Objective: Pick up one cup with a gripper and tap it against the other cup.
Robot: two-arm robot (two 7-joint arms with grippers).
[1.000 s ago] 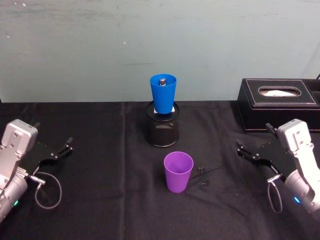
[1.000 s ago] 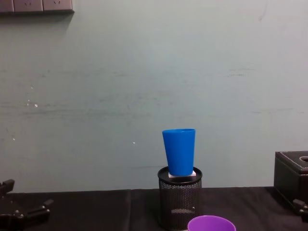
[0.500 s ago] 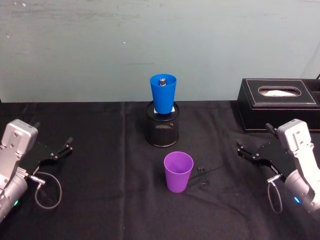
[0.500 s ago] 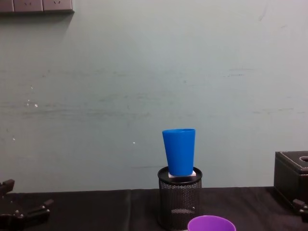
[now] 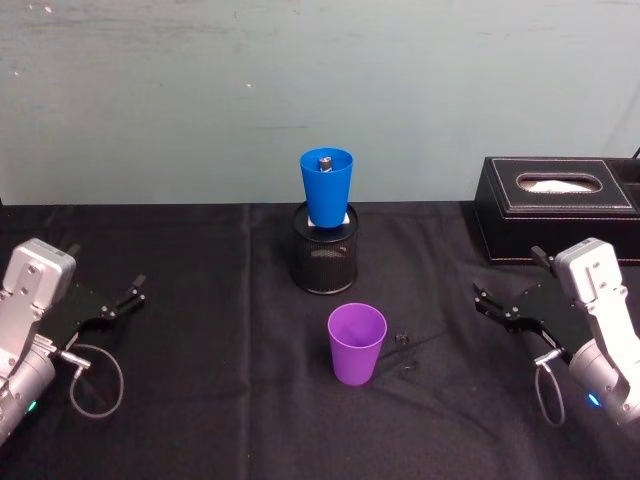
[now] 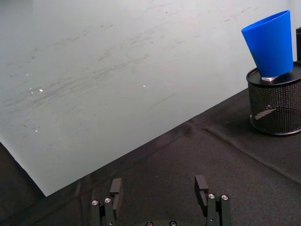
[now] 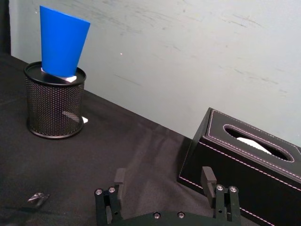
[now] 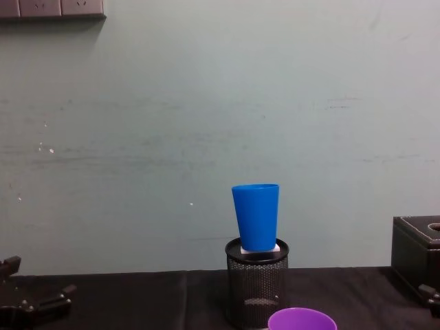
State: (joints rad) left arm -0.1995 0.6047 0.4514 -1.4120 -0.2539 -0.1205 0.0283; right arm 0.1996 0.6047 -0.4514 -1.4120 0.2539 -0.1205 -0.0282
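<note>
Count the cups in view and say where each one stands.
2. The blue cup sits on top of the black mesh pen holder, farther back; the purple cup stands on the black cloth in front of the holder, nearer the robot.

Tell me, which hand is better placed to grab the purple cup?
Right, I'd judge. The right hand sits open, nearer the purple cup, which stands slightly right of centre; the left hand, also open, lies farther off.
</note>
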